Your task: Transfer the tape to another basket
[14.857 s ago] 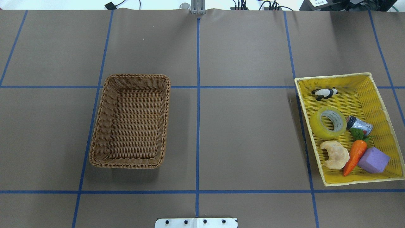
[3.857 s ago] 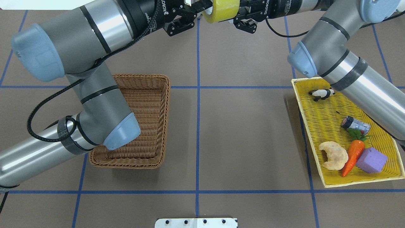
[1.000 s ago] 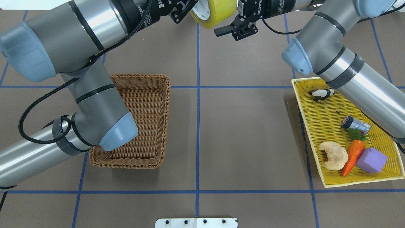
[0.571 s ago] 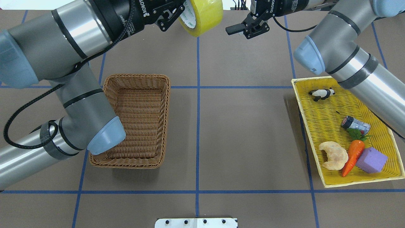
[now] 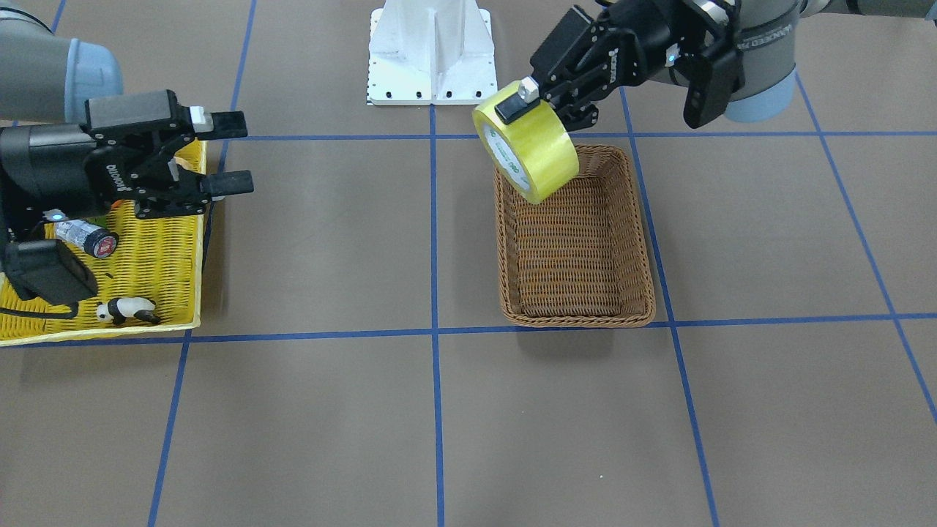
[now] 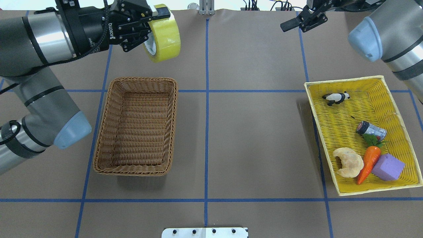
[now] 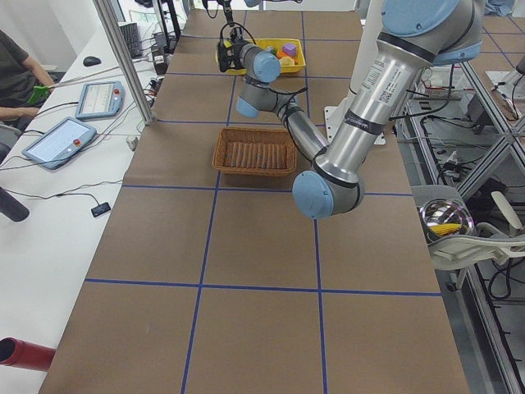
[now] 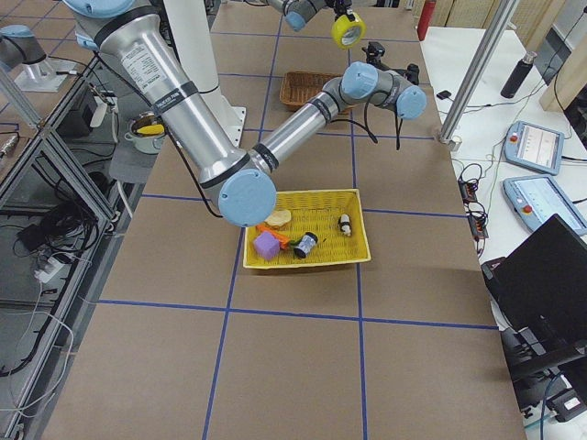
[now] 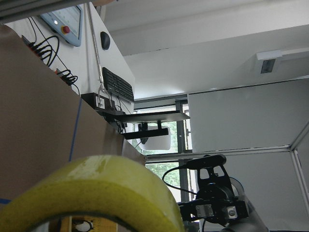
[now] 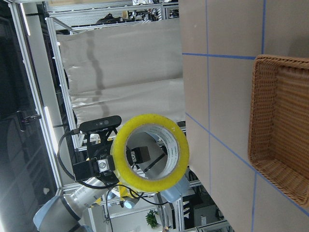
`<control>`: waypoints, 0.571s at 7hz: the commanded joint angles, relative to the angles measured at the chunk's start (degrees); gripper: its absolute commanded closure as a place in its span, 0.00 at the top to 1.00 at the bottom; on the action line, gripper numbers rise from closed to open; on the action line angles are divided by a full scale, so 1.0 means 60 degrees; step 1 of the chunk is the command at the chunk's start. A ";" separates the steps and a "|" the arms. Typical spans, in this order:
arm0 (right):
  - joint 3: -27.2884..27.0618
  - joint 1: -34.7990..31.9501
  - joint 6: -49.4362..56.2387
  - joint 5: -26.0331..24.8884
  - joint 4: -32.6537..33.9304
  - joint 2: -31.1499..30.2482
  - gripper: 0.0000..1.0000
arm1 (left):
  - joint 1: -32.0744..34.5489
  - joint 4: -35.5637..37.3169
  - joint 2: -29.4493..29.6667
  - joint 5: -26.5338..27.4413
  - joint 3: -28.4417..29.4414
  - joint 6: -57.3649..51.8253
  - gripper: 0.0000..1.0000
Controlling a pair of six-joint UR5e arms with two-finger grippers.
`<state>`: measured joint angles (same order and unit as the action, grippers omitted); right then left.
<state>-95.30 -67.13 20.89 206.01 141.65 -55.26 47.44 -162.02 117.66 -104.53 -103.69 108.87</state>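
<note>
The yellow tape hangs in the air in my left gripper, which is shut on it with one finger on the outside and one in the core. It is tilted and high, near the far end of the empty brown wicker basket. In the front view the tape and left gripper show over the basket's corner nearest the robot. It also shows in the right wrist view and the left wrist view. My right gripper is open and empty, shown beside the yellow tray in the front view.
The yellow tray at the right holds a panda figure, a small can, a croissant, a carrot and a purple block. The robot's white base plate is at the table's near edge.
My left gripper has carried the tape leftward, away from the right gripper and toward the basket's side. My right gripper, open and empty, has drawn back to the right.
</note>
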 commanded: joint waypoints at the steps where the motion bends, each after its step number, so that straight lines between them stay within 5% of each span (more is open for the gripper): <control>1: -0.0025 -0.0601 0.0764 -0.1313 -0.0011 -0.0251 1.00 | 0.0369 0.3091 -0.0653 -0.0639 -0.1254 -0.2456 0.00; 2: -0.0025 -0.0894 0.0911 -0.2043 -0.0010 -0.0267 1.00 | 0.0370 0.5678 -0.0597 -0.0611 -0.2234 -0.3631 0.00; 4: -0.0010 -0.1348 0.0927 -0.2998 -0.0025 -0.0412 0.99 | 0.0341 0.8622 -0.0654 -0.0364 -0.2946 -0.4782 0.00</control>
<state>-95.40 -73.37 26.21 191.54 141.53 -57.12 49.54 -120.78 114.02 -107.59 -118.99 84.25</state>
